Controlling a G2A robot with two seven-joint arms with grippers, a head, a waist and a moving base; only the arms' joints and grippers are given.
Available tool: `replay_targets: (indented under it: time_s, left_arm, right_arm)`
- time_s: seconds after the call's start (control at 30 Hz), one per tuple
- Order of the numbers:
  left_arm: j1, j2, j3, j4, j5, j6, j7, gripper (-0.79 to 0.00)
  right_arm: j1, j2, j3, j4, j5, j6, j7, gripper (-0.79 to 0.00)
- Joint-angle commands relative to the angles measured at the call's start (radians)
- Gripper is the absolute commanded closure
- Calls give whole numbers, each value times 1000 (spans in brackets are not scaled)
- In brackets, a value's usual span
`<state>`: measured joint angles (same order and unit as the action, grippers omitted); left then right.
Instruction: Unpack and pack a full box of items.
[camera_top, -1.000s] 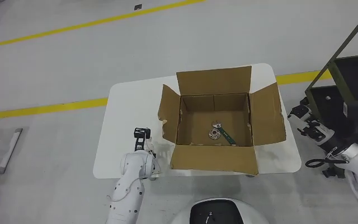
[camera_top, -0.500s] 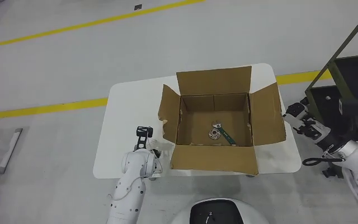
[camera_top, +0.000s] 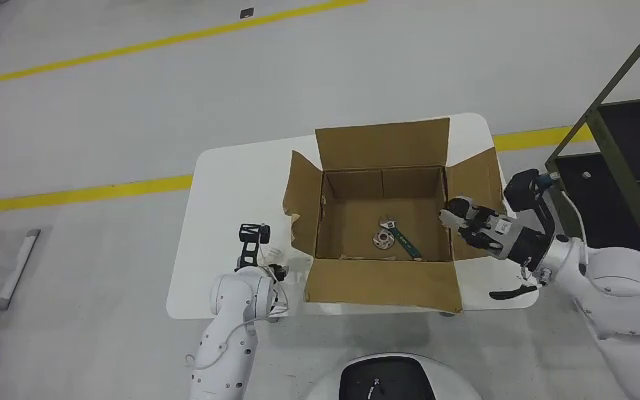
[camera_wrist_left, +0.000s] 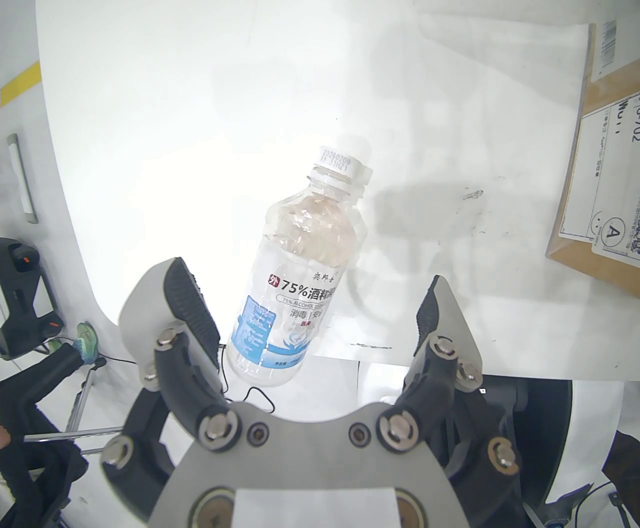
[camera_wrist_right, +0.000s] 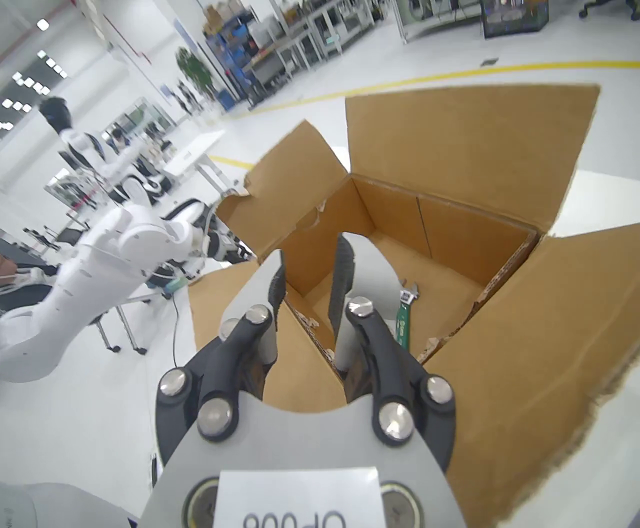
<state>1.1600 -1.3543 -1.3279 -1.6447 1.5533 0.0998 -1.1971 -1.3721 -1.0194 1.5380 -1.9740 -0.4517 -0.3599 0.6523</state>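
An open cardboard box (camera_top: 383, 283) stands in the middle of the white table (camera_top: 240, 190). On its floor lie a green wrench (camera_top: 405, 238) (camera_wrist_right: 404, 320) and a round metal part (camera_top: 381, 238). My left gripper (camera_top: 254, 236) (camera_wrist_left: 306, 270) is open at the table's front left, beside the box's left flap. A clear bottle (camera_wrist_left: 295, 280) with a blue-and-white label sits between its fingers, close to one pad (camera_wrist_left: 192, 305) and unclamped. My right gripper (camera_top: 455, 215) (camera_wrist_right: 312, 245) hangs over the box's right wall, its fingers a narrow gap apart with nothing between them.
All four box flaps (camera_wrist_right: 470, 150) are folded outward, and the left one carries a shipping label (camera_wrist_left: 605, 150). A dark green cart (camera_top: 600, 150) stands off the table's right end. Bare tabletop lies left of the box.
My right arm swung in from beside the cart at the far right to above the box's right wall. The left gripper shifted only slightly near the table's front left.
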Motion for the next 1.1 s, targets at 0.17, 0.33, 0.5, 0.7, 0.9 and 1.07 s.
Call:
replay_targets:
  time_s: [0.17,0.33,0.5,0.7,0.9,1.07]
  left_arm:
    - [0,0,0,0,0,0,0,-785]
    - [0,0,0,0,0,0,0,-785]
    - [0,0,0,0,0,0,0,-785]
    - [0,0,0,0,0,0,0,-785]
    - [0,0,0,0,0,0,0,-785]
    - [0,0,0,0,0,0,0,-785]
  right_arm:
    - [17,-3,-34,22,-7,15,-16,0]
    - [17,-3,-34,22,-7,15,-16,0]
    - [66,4,-39,-24,-176,32,51,0]
    - [220,-2,-185,-115,-533,282,258,0]
    - [352,-32,-379,21,-677,437,366,0]
    - [361,-35,-393,35,-671,445,366,0]
